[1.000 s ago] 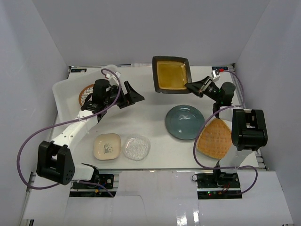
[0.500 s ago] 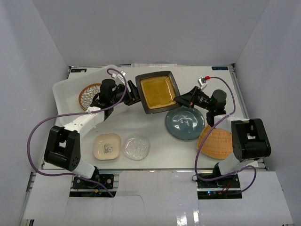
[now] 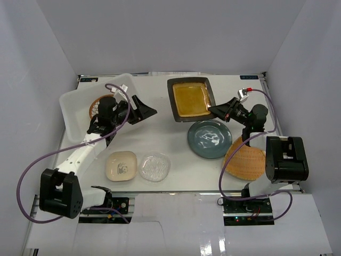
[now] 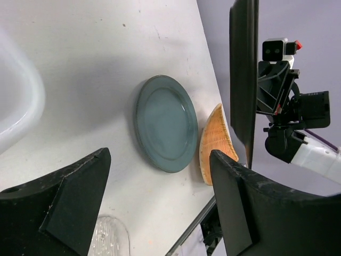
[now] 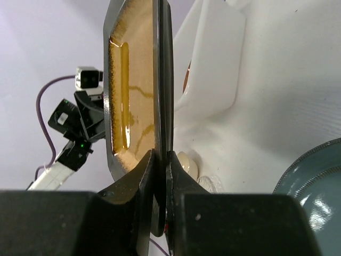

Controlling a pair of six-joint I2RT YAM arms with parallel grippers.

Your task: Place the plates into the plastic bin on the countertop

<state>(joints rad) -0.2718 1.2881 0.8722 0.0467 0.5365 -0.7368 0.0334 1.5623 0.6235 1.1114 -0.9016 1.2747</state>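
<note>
Upper centre of the overhead view, the black-rimmed amber square plate (image 3: 191, 100) hangs raised off the tabletop (image 3: 165, 133). The right claw (image 3: 216, 110) grips it by its right rim. The right wrist view shows the two fingers pinched tight on the black edge, with the plate standing on edge between them and its glossy amber face turned to the left of that frame.

Left of centre, the left claw (image 3: 143, 109) is spread wide with nothing between its fingers. It points toward the amber plate and is clearly apart from it. Through its gap, the left wrist view shows the amber plate edge-on at the upper right.

At the upper left of the tabletop sits the plastic bin (image 3: 74, 112), set askew, just left of the left claw. Inside it lies the brown-and-white petal-patterned plate (image 3: 97, 106), partly hidden by the left arm.

Right of centre, the teal round plate (image 3: 209, 138) lies flat on the tabletop, just below the amber plate and the right claw. The orange woven plate (image 3: 246, 158) is at the lower right, just beside the teal one and partly covered by the right arm. Whether the two touch cannot be told.

Near the bottom edge, left of centre, the small cream square dish (image 3: 121, 165) and the small clear glass dish (image 3: 154, 167) rest side by side on the tabletop, outside the bin.
</note>
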